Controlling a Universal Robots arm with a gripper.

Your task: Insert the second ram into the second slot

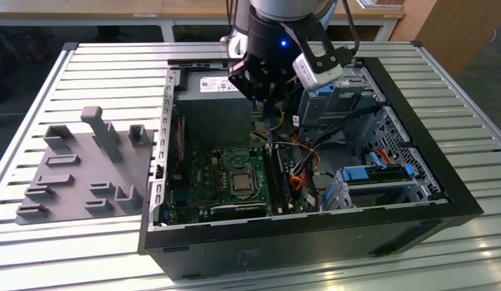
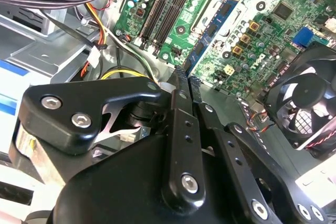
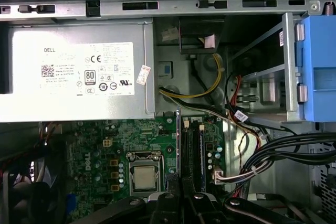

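Above motherboard [image 2: 262, 51], gripper [image 2: 185, 77] clasping second ram [image 2: 215, 29], second wrist view

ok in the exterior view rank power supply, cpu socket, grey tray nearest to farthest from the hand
1. power supply, just beside the hand
2. cpu socket, on the motherboard
3. grey tray, outside the case, exterior view's left

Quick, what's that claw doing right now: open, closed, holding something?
The gripper: jaws shut on the ram.
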